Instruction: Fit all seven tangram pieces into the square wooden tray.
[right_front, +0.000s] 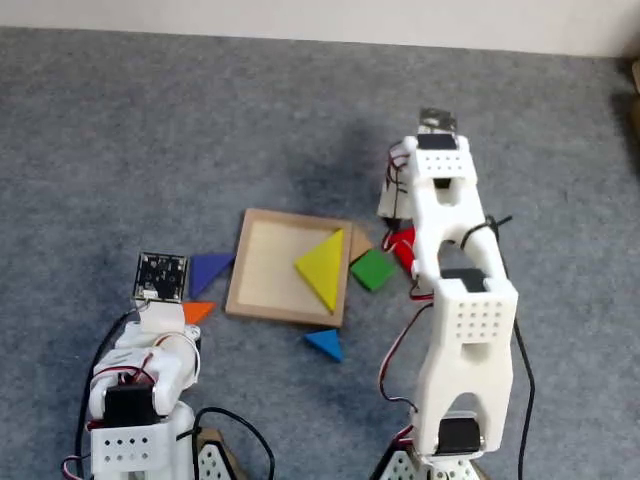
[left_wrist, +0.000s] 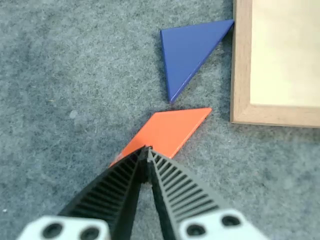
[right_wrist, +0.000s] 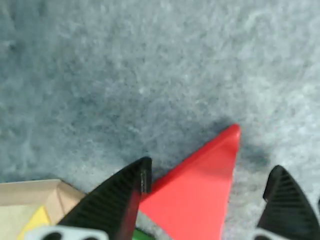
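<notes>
The square wooden tray (right_front: 262, 300) lies mid-table with a yellow triangle (right_front: 323, 265) inside, against its right wall. My left gripper (left_wrist: 146, 151) is shut, its tips low over the near corner of an orange parallelogram (left_wrist: 169, 131). A dark blue triangle (left_wrist: 187, 50) lies just beyond, its point touching the tray's frame (left_wrist: 242, 70). My right gripper (right_wrist: 211, 181) is open, one finger on each side of a red triangle (right_wrist: 200, 192) that rests on the carpet. A green square (right_front: 372, 269) sits beside the tray's right edge. A small blue triangle (right_front: 325, 343) lies in front of the tray.
Grey carpet covers the table. The right arm (right_front: 460, 300) stretches over the area right of the tray, hiding part of the red piece. The tray's corner (right_wrist: 45, 192) and a bit of yellow (right_wrist: 35, 220) show beside the right gripper's finger.
</notes>
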